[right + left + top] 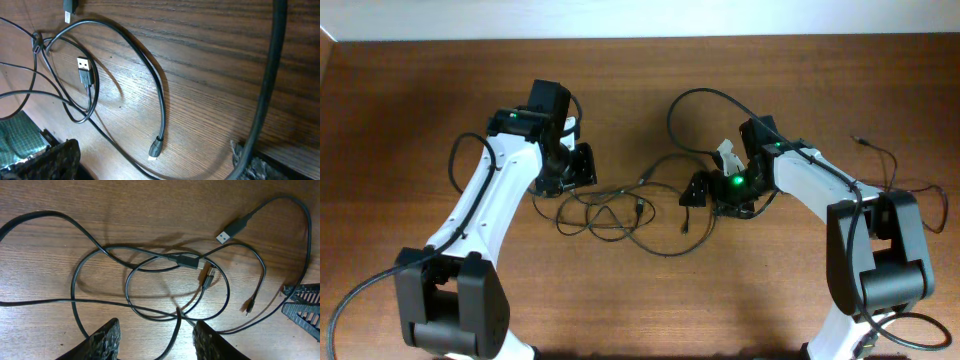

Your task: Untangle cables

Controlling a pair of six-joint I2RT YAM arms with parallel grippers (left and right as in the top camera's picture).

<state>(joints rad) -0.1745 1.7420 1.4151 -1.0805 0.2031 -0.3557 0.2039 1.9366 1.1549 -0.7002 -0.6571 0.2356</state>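
The thin black cables [620, 205] lie in a loose tangle of overlapping loops on the wooden table between my two arms. In the left wrist view the loops [150, 275] cross near a joined connector [187, 261], and a silver USB plug [230, 231] lies free at the upper right. My left gripper [157, 341] is part open well above the table, with one strand running between its fingers; it sits left of the tangle [578, 168]. My right gripper [152, 162] is open and low over a small white-tipped plug [156, 147]; it sits right of the tangle [698, 192].
A second USB plug [84, 67] lies among the loops. A thicker black cable [270, 75] hangs past my right finger. Another thin black wire [880, 160] trails on the table at the far right by the right arm. The table's far edge [640, 38] runs along the top.
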